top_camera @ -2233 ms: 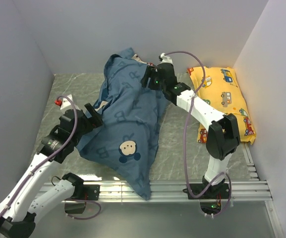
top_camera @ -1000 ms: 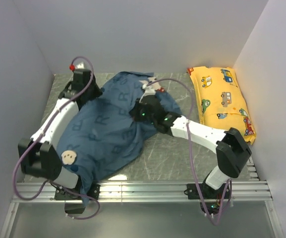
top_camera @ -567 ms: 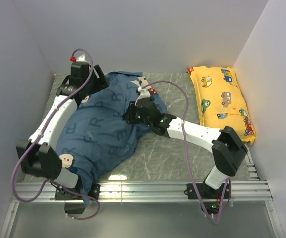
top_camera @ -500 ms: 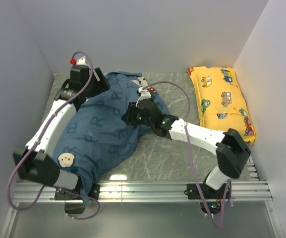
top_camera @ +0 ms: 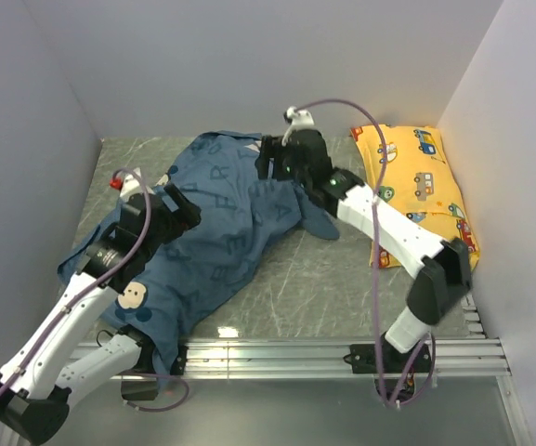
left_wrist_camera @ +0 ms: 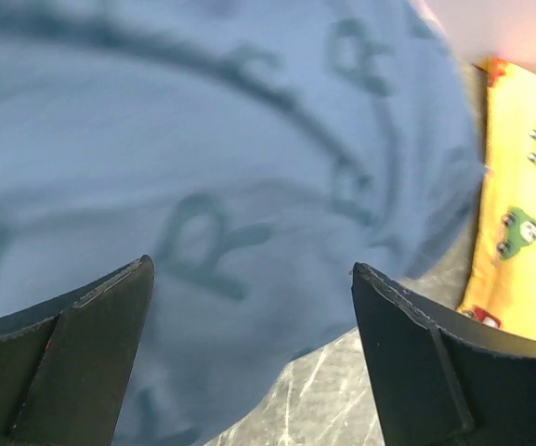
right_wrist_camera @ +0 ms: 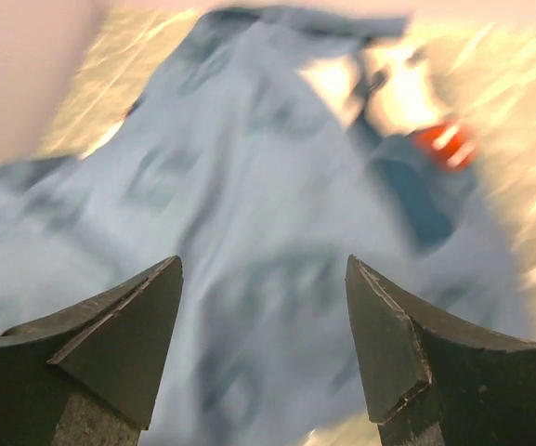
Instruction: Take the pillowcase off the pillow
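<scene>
The blue letter-print pillowcase (top_camera: 221,223) lies bulging across the table from the back middle to the front left, with a mouse face (top_camera: 136,295) near its front end. My left gripper (top_camera: 182,209) hovers open over its left side; in the left wrist view the gripper (left_wrist_camera: 251,268) holds nothing above the cloth (left_wrist_camera: 202,158). My right gripper (top_camera: 269,160) is open at the case's back end, and in the right wrist view it (right_wrist_camera: 264,262) is empty over blurred cloth (right_wrist_camera: 249,186). A pale printed mouse face with a red bow (right_wrist_camera: 444,144) shows there.
The yellow car-print pillow (top_camera: 416,190) lies along the right wall and also shows in the left wrist view (left_wrist_camera: 518,204). Bare grey marble table (top_camera: 342,279) lies between it and the case. Walls close in at left, back and right. A metal rail (top_camera: 295,353) runs along the front.
My left arm has drawn back from the back-left corner to the case's left side. My right gripper has moved from the case's middle to its back end. The case lies stretched toward the back.
</scene>
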Robot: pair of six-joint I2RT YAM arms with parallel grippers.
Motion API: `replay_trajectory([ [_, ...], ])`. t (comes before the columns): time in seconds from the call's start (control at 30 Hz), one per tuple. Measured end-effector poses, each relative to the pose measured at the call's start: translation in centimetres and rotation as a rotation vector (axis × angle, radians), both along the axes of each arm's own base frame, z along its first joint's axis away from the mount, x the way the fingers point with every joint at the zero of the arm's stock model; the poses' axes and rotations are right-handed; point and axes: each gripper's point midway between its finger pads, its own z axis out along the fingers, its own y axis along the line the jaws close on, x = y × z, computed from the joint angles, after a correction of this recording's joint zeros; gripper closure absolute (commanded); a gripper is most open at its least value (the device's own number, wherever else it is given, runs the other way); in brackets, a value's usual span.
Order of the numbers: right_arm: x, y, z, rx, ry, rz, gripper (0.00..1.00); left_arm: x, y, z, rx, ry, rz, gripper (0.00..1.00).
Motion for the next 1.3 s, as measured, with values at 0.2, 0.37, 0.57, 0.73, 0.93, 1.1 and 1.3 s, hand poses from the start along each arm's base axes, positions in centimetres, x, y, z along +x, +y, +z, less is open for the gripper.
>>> replay_trajectory([
  [0.2,6.4,2.3,-4.3,-0.150,0.041,0.047,0.26,-1.5,1.9,-3.3,-0.038,0.084,0.150,0.05],
  [0.37,7.2,3.7,-11.3,-0.246,0.166,0.103,0.79,-0.9,1.7,-5.8,-0.049,0.140,0.198,0.15],
  [0.57,5.1,0.3,-12.0,-0.210,0.203,0.021,1.00,1.9,2.0,-9.1,0.000,0.244,0.238,0.87],
  [0.73,0.5,-3.4,-10.6,-0.077,0.210,-0.038,1.00,7.0,2.6,-9.4,-0.008,0.293,0.238,1.00],
  [0.93,-5.0,-2.0,-11.4,0.052,0.254,0.038,0.90,13.6,3.2,-6.7,0.018,0.230,0.202,0.94],
  [1.1,-6.1,-1.0,-11.4,0.066,0.268,0.068,0.50,13.8,3.7,-4.9,0.059,0.174,0.159,0.44],
  [1.3,-7.0,-1.3,-7.9,0.127,0.222,0.081,0.36,10.3,1.9,0.5,0.095,0.029,0.045,0.14],
])
